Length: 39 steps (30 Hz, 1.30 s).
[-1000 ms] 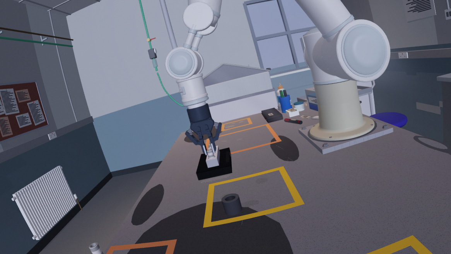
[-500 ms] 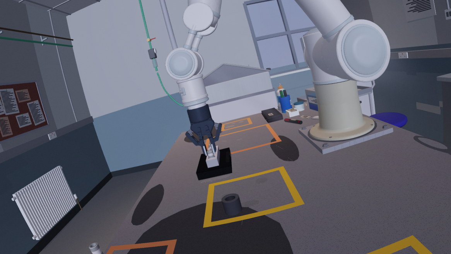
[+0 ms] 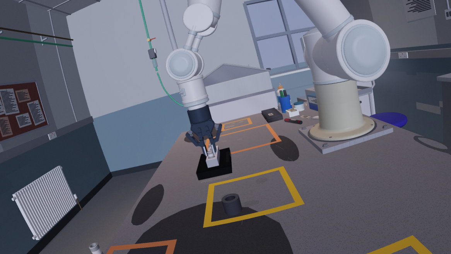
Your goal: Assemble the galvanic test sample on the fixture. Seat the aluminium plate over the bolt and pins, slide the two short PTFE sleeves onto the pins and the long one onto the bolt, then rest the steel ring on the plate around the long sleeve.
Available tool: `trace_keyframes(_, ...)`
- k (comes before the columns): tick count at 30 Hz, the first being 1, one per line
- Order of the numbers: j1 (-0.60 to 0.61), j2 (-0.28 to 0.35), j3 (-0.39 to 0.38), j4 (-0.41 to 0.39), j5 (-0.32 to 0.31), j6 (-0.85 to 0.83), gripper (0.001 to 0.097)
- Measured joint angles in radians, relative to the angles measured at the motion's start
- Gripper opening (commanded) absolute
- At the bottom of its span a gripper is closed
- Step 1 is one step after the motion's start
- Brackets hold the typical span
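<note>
Mid-table, the black fixture (image 3: pixel 214 167) carries the pale aluminium plate (image 3: pixel 213 159) on its top. A white PTFE sleeve (image 3: pixel 209 152) is held upright in my dark gripper (image 3: pixel 208 148), which is closed on it directly over the plate. Whether the sleeve sits on the bolt or a pin is hidden by the fingers. The dark steel ring (image 3: pixel 231 203) stands on the table inside the yellow square in front of the fixture. A small grey cylinder (image 3: pixel 94 248) stands at the table's near left edge by an orange square.
Behind the fixture lie orange-outlined squares (image 3: pixel 249 137) and a large white box (image 3: pixel 239 90). The arm's base (image 3: pixel 342 126) stands on the right, with a black case, a red tool and a blue cup beside it. The table's left edge drops to the floor and a radiator.
</note>
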Motion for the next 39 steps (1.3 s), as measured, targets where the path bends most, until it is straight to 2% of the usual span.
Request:
trace_keyframes(12,0.0,0.001,0.0,0.0,0.0,0.0,0.009)
trace_keyframes(33,0.0,0.001,0.0,0.0,0.0,0.0,0.051)
trace_keyframes(39,0.0,0.001,0.0,0.0,0.0,0.0,0.052)
